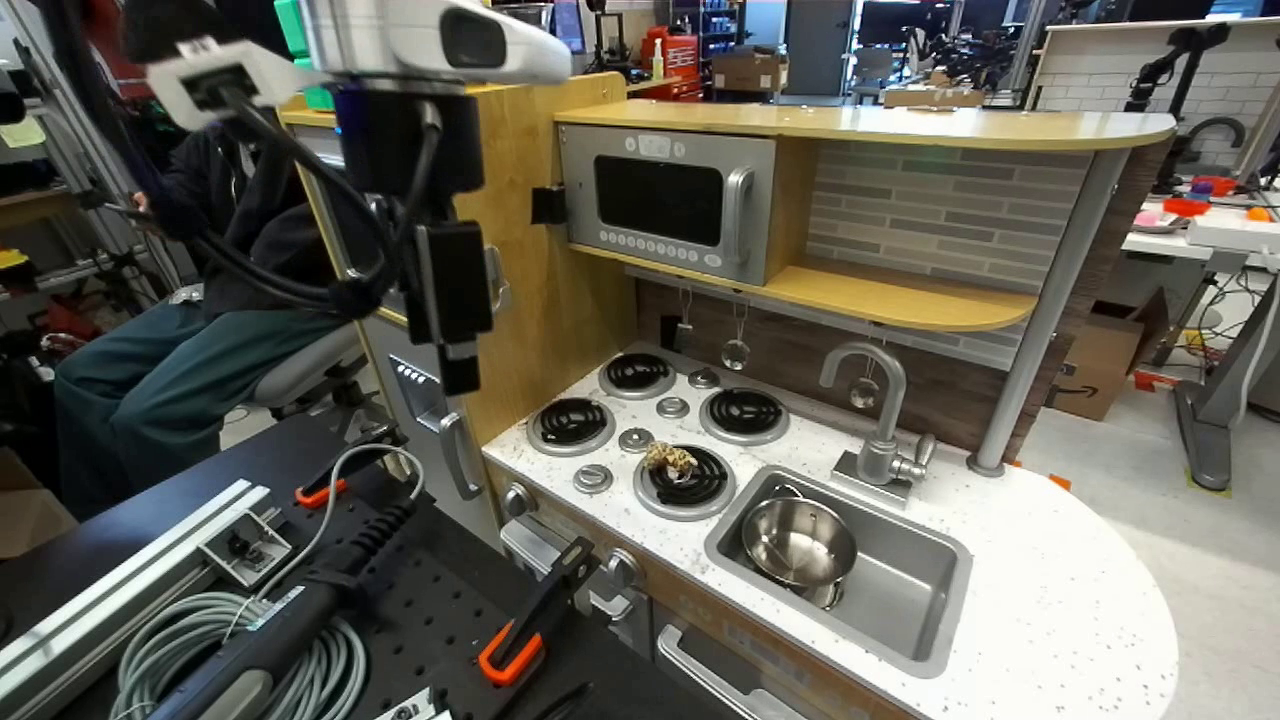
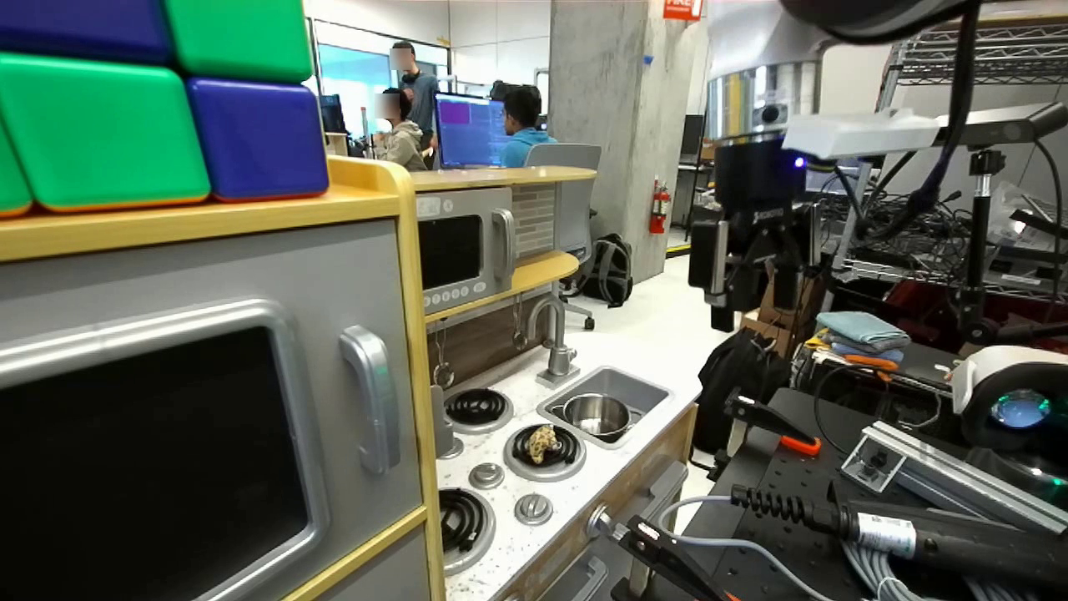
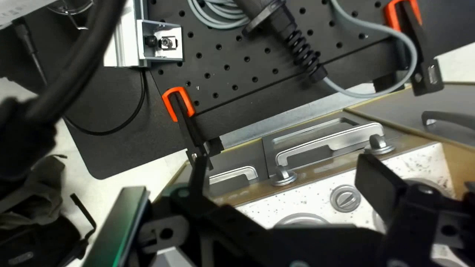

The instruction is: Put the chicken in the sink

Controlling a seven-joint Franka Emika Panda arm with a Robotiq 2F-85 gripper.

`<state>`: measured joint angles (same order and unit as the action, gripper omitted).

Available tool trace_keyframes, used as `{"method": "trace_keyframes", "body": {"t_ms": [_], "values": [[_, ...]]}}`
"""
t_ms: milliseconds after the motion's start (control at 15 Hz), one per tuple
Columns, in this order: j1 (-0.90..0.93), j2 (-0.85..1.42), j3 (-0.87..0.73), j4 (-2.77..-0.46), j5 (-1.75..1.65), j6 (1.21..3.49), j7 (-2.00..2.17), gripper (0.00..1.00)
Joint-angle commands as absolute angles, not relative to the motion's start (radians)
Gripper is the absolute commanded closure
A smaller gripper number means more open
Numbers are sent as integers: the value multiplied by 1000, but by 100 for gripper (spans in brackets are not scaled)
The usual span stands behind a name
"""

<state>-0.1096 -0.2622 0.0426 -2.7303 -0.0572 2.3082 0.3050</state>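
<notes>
The chicken (image 1: pixel 670 460), a small lumpy tan-brown piece, lies on the front burner nearest the sink; it also shows on that burner in an exterior view (image 2: pixel 541 444). The sink (image 1: pixel 905 590) is a rectangular silver basin beside that burner, also seen in an exterior view (image 2: pixel 647 391). My gripper (image 2: pixel 753 305) hangs high above and in front of the counter, apart from the chicken and sink; it also shows in an exterior view (image 1: pixel 460 372). In the wrist view my gripper (image 3: pixel 282 165) has its fingers wide apart with nothing between them. Chicken and sink do not show there.
A metal pot (image 1: pixel 800 545) stands in the sink's near-burner end. A faucet (image 1: pixel 880 420) rises behind the sink. A microwave (image 1: pixel 665 200) and shelf (image 1: pixel 900 290) overhang the back. A black table (image 3: pixel 237 66) with cables and orange-tipped clamps (image 1: pixel 512 650) stands in front.
</notes>
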Motion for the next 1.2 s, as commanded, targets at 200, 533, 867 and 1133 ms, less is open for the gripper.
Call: {"method": "trace_keyframes", "body": {"t_ms": [200,533,867,1133], "values": [[-103,-32,-19,-2588,-30,2304,351,0],[-82,23,-14,-2551,10,2342,366,0],[-41,260,-6,-2497,130,2697,491,0],[32,515,-64,-2338,161,2844,629,0]]}}
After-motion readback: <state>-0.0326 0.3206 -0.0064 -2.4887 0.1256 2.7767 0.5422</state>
